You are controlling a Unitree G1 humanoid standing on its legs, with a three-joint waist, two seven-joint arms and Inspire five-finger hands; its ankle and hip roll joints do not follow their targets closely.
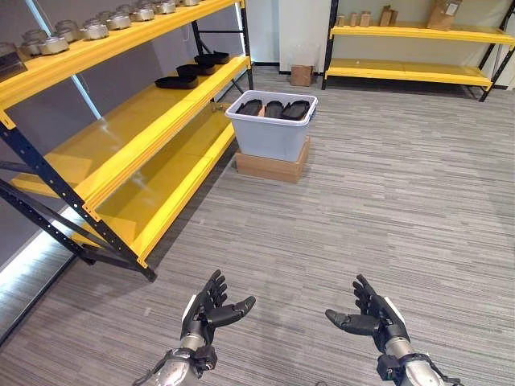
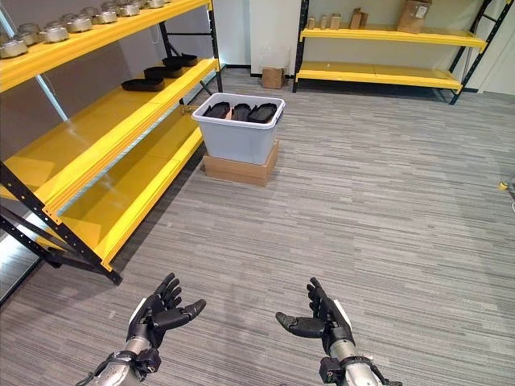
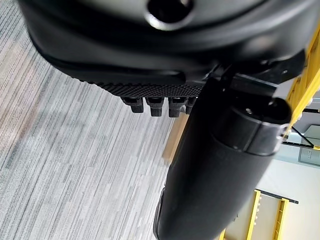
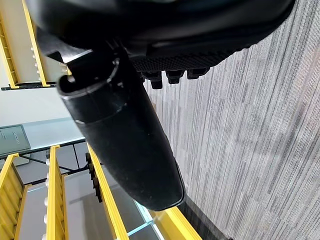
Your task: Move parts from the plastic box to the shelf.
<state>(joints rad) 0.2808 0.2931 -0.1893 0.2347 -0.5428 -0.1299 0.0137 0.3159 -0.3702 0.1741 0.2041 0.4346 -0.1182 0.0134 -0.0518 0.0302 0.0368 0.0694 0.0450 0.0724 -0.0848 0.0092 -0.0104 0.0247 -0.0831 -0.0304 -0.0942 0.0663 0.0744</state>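
Observation:
A grey plastic box (image 1: 270, 129) stands on a flat cardboard carton (image 1: 272, 166) on the floor, some way ahead of me beside the yellow shelf (image 1: 121, 121). Several black parts (image 1: 273, 108) lie inside the box. More black parts (image 1: 193, 71) rest on the shelf's middle level. My left hand (image 1: 208, 310) and right hand (image 1: 376, 318) hover low in front of me over the carpet, both open with straight fingers and holding nothing, far short of the box.
Metal cylinders (image 1: 96, 26) line the shelf's top level. A second yellow shelf (image 1: 410, 52) with cardboard boxes stands against the far wall, with a small carton (image 1: 302, 75) on the floor near it. Grey carpet (image 1: 386, 201) stretches between me and the box.

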